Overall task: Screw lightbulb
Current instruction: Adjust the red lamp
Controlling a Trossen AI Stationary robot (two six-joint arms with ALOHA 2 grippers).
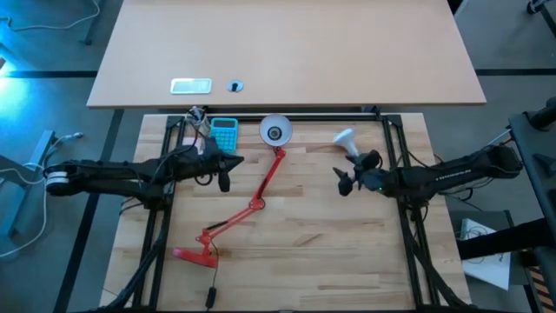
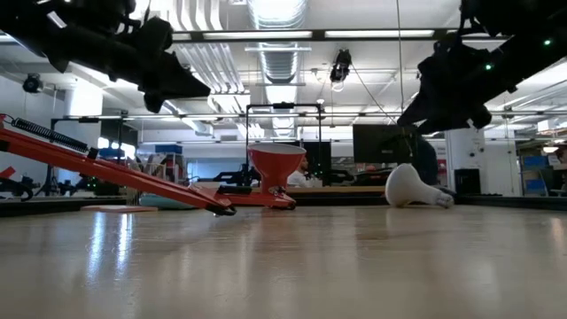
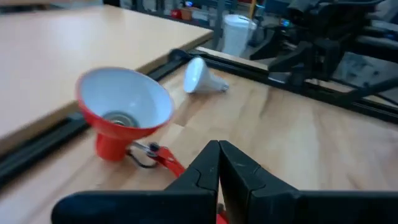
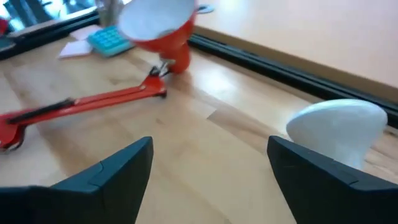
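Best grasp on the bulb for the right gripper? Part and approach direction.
Judging by its pose, grip the lightbulb across its wide dome, coming from above. It lies on its side, neck toward the open right gripper, so the screw base stays free for the lamp shade socket.

I have the lightbulb (image 1: 345,138) lying on its side on the table (image 1: 304,252), just beyond my right gripper (image 1: 354,173) and slightly off to one side. The lamp shade (image 1: 275,130) sits mouth up between the two grippers, nearer the left gripper (image 1: 228,170). The lamp arm (image 1: 261,187) runs back across the table to its base (image 1: 193,256). A calculator (image 1: 224,133) lies just beside the left gripper, at the far edge.
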